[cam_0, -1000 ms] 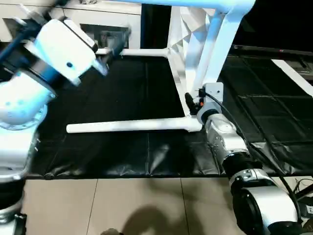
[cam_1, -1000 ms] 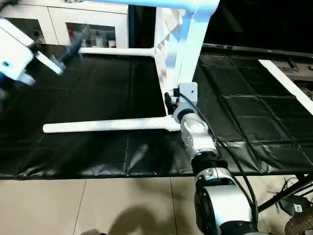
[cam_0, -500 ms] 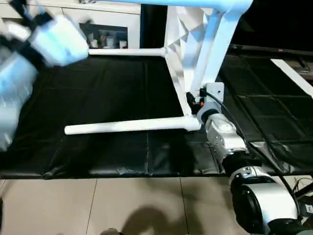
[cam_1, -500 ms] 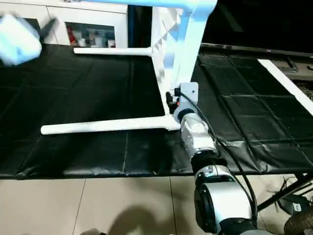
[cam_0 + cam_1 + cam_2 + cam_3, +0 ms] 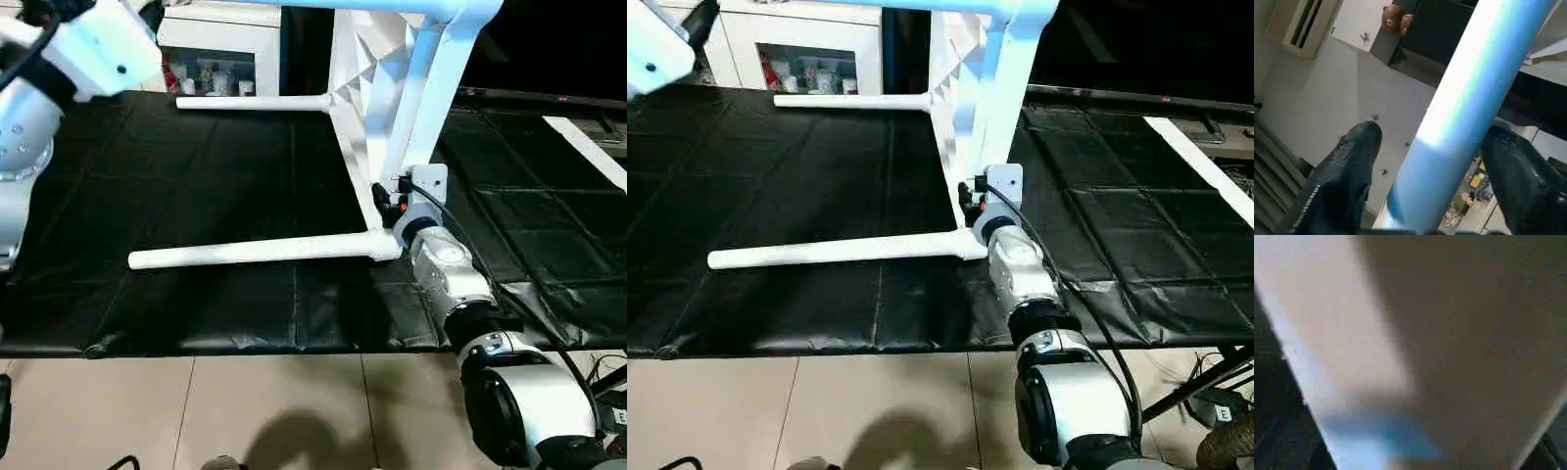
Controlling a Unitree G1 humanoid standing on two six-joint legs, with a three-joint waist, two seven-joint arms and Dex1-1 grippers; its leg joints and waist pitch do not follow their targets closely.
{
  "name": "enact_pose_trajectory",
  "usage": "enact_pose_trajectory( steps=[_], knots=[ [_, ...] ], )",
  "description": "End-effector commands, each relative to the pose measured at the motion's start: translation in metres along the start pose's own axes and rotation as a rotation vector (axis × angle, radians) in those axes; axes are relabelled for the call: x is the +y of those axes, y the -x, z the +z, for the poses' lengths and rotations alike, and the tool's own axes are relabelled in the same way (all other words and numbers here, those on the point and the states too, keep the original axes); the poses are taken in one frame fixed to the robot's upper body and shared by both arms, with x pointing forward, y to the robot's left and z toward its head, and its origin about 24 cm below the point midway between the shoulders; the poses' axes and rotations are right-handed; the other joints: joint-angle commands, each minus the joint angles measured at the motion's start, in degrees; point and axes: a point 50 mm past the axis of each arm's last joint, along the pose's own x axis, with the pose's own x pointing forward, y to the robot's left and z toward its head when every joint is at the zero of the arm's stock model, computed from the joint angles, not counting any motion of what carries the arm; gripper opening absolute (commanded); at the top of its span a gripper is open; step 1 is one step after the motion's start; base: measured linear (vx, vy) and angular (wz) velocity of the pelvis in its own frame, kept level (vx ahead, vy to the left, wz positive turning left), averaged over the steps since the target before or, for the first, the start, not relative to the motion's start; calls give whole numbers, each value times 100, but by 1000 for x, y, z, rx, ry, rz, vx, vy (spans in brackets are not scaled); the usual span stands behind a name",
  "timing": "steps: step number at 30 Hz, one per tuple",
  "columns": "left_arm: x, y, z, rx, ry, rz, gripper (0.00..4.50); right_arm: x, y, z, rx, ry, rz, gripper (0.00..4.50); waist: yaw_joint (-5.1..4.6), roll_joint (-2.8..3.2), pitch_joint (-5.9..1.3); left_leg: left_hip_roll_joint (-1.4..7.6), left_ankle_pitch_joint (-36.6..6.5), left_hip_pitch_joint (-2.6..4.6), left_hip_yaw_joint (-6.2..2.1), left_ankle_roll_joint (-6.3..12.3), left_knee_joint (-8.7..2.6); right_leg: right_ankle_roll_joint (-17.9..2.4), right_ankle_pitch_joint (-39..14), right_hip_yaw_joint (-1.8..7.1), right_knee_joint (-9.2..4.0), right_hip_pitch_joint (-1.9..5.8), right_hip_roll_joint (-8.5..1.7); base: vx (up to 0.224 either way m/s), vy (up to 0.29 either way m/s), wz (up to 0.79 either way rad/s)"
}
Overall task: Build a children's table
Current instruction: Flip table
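Note:
The white children's table (image 5: pixel 394 93) stands on its edge on the black mat (image 5: pixel 196 186), ribbed underside facing left. Two of its legs point left: the near leg (image 5: pixel 255 252) lies along the mat and the far leg (image 5: pixel 255 102) at the back. An upper leg (image 5: pixel 372 7) runs along the picture's top. My right gripper (image 5: pixel 385 201) is shut on the table top's lower edge, just above the near leg's socket. My left arm (image 5: pixel 88 49) is raised at the upper left. In the left wrist view my left gripper (image 5: pixel 1434 132) stands open with the upper leg (image 5: pixel 1474 93) between its fingers (image 5: pixel 1347 171).
A white cabinet with glass doors (image 5: pixel 211 54) stands behind the mat. Tiled floor (image 5: pixel 245 411) lies in front of the mat's near edge. A white bar (image 5: pixel 588 147) crosses the mat at the far right, with cables (image 5: pixel 1205 392) below it.
My left arm has swung to the left, from over the mat to the upper leg, and its fingers have narrowed a little. The right arm and the table have stayed put.

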Motion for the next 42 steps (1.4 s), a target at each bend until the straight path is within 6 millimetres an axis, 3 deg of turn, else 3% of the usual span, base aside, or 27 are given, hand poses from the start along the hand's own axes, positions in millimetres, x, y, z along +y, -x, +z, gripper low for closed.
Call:
enact_pose_trajectory(
  steps=[1,8,13,19,22,23,24,27,29,32,36,37,38,40,42],
  knots=[
    [4,-2,3,-10,1,17,341,0,-4,17,-62,50,18,194,26,166,-414,89,-1717,163,-85,-505,-404,-1077,-937,193,-364,213,-239,0,0,0],
    [4,-3,5,-6,41,21,286,-3,-3,23,-90,105,23,193,24,172,-420,85,-1644,157,-80,-482,-393,-1097,-812,194,-352,220,-232,0,0,0],
    [2,-1,0,27,100,31,247,-6,-4,42,-147,194,54,193,30,170,-425,79,-1507,140,-74,-459,-380,-1120,-690,191,-335,238,-223,0,0,0],
    [-1,8,-20,126,264,80,230,-15,-1,75,-216,299,120,193,63,134,-488,33,-457,56,-29,-126,-278,-1247,482,195,-217,296,-173,0,0,0],
    [-5,12,-31,177,308,92,229,-23,0,95,-246,341,139,193,63,122,-461,33,-625,62,-14,-76,-283,-1242,208,199,-245,283,-164,0,0,0],
    [-8,18,-40,221,344,103,229,-32,2,113,-268,381,144,193,60,137,-457,36,-694,58,-16,-93,-288,-1229,74,203,-255,286,-165,0,0,0],
    [-8,18,-40,221,344,103,227,-32,2,113,-268,381,144,193,66,130,-452,35,-712,57,-14,-101,-287,-1215,36,206,-261,289,-164,0,0,0],
    [-18,31,-53,286,428,125,223,-47,6,141,-307,422,125,193,76,158,-442,45,-887,89,-4,-132,-284,-1200,-171,211,-280,248,-166,0,0,0],
    [-26,41,-59,330,484,130,218,-55,10,159,-332,441,113,193,101,134,-430,47,-1030,96,4,-131,-285,-1140,-441,224,-312,240,-172,0,0,0],
    [-59,60,-67,415,620,47,209,-61,16,188,-363,467,136,193,127,111,-405,61,-1278,116,5,-131,-294,-1044,-905,224,-366,197,-162,0,0,0],
    [-68,60,-66,424,677,28,198,-54,15,191,-350,463,208,193,149,148,-355,68,-1795,176,-3,-215,-320,-879,-1556,226,-455,106,-150,0,0,0],
    [-68,59,-66,423,681,28,196,-53,15,190,-346,462,217,228,145,151,-344,68,-1945,185,-14,-256,-332,-840,-1724,224,-471,96,-156,0,0,0],
    [-68,57,-64,419,689,27,193,-50,14,187,-338,460,232,249,124,148,-333,68,-2370,219,-60,-385,-356,-714,-2195,209,-513,88,-165,0,0,0],
    [-70,56,-63,417,702,26,189,-48,12,184,-328,470,235,264,109,110,-337,55,-2502,205,-81,-376,-366,-616,-2329,211,-524,107,-177,0,0,0],
    [-71,55,-61,415,718,24,187,-47,12,183,-324,470,236,291,94,121,-329,51,-2510,193,-100,-374,-377,-559,-2479,204,-548,106,-190,0,0,0]
  ],
)
